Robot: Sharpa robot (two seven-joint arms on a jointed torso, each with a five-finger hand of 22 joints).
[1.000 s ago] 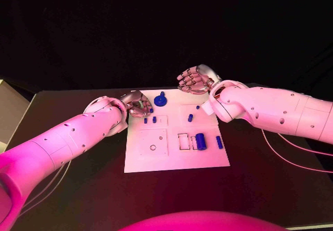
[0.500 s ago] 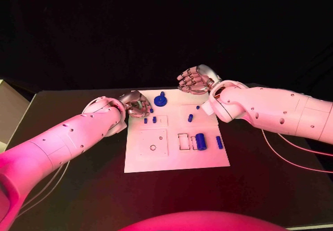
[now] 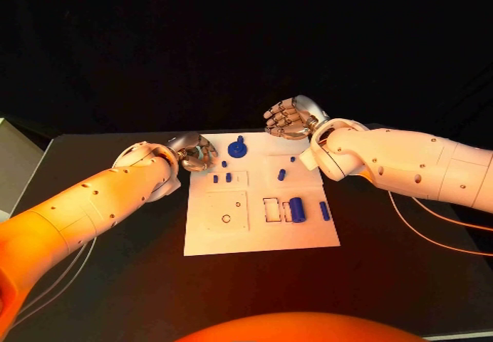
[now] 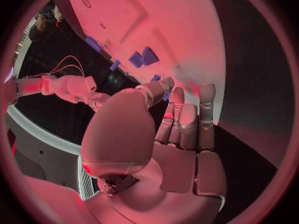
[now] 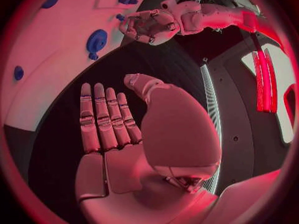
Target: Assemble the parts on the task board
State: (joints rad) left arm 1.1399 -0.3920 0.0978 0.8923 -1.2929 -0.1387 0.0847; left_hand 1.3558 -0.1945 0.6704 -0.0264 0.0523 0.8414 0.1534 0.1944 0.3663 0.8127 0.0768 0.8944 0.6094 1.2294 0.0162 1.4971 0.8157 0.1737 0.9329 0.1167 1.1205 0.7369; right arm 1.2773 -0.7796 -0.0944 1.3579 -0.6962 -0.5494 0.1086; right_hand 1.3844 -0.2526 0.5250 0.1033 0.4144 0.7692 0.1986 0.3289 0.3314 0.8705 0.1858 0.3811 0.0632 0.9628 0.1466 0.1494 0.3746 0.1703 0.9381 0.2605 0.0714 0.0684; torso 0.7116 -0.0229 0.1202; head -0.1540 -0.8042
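Observation:
The white task board (image 3: pixel 262 214) lies in the middle of the black table. At its far edge stands a blue round disc with a knob (image 3: pixel 239 149) (image 5: pixel 96 41). Small blue pegs (image 3: pixel 222 178) stand in the board's far left part, two more (image 3: pixel 281 173) in the far right. A larger blue cylinder (image 3: pixel 297 209) and a peg (image 3: pixel 323 209) lie at mid right. My left hand (image 3: pixel 196 152) (image 4: pixel 174 134) hovers at the board's far left corner, fingers curled, holding nothing. My right hand (image 3: pixel 288 120) (image 5: pixel 115 134) hangs beyond the board's far edge, fingers half curled and empty.
Square and round recesses (image 3: pixel 226 211) mark the board's left half, a rectangular slot (image 3: pixel 272 209) sits beside the cylinder. A pale box (image 3: pixel 13 160) stands at the table's left edge. Cables (image 3: pixel 432 235) trail under my right arm.
My left hand has drawn back a little to the left, away from the pegs near the board's far left corner. The right hand and the parts have stayed put.

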